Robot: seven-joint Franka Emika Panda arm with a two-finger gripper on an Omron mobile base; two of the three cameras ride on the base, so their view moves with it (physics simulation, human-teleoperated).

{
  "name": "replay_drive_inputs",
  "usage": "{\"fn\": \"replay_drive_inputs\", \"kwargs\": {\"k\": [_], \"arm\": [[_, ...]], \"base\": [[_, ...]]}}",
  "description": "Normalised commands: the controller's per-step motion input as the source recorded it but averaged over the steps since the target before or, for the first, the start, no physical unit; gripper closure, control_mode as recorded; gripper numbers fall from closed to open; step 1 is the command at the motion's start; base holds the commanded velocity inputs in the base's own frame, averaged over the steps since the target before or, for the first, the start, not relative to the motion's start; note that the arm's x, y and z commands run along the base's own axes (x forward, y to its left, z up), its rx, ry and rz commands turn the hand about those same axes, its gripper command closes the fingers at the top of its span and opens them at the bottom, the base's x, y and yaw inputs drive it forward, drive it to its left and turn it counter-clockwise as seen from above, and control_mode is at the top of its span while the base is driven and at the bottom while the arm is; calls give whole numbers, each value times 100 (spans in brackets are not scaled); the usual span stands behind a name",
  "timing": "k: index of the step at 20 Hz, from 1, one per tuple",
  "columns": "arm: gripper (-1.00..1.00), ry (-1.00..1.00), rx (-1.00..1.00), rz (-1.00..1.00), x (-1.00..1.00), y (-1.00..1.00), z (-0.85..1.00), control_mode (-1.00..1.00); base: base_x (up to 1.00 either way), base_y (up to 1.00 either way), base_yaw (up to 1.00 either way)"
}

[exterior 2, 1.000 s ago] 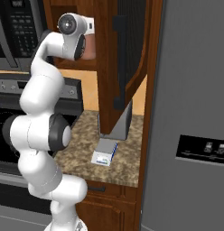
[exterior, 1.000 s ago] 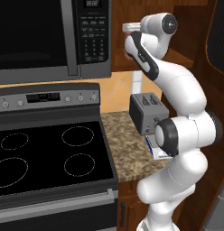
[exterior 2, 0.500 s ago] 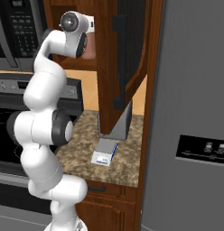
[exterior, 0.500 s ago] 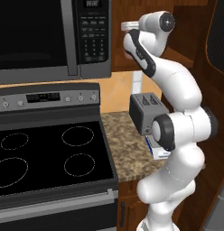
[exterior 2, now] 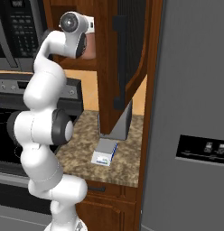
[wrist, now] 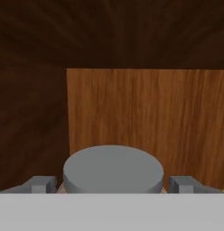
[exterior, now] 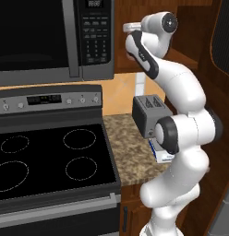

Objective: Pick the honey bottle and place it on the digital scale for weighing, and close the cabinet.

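While the gripper (wrist: 112, 185) is sitting spread around the bottle (wrist: 113, 169) without pinching, the bottle could be tipping if bumped.

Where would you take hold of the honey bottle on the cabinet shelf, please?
Grip the honey bottle across its round sides just under the grey lid, coming in level from the open front. It stands upright, and the tool's fingers already flank it.

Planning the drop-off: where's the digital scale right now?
The digital scale lies on the granite counter just in front of the grey toaster, under the open cabinet door; in the left base view it peeks out behind the arm's elbow.
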Motion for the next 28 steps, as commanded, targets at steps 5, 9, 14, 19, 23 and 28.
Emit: {"fn": "replay_drive_inputs", "kwargs": {"k": [5, 9, 14, 19, 23, 28], "arm": [[100, 0, 0, 0, 0, 0, -18, -100], [100, 0, 0, 0, 0, 0, 0, -100], [100, -20, 0, 0, -51, 3, 63, -100], [100, -15, 0, 0, -70, 9, 40, -100], [100, -11, 0, 0, -91, 0, -4, -100], [100, 0, 0, 0, -100, 0, -15, -100]], "base": [[0, 0, 0], [0, 0, 0], [0, 0, 0], [0, 0, 0], [0, 0, 0], [0, 0, 0]]}}
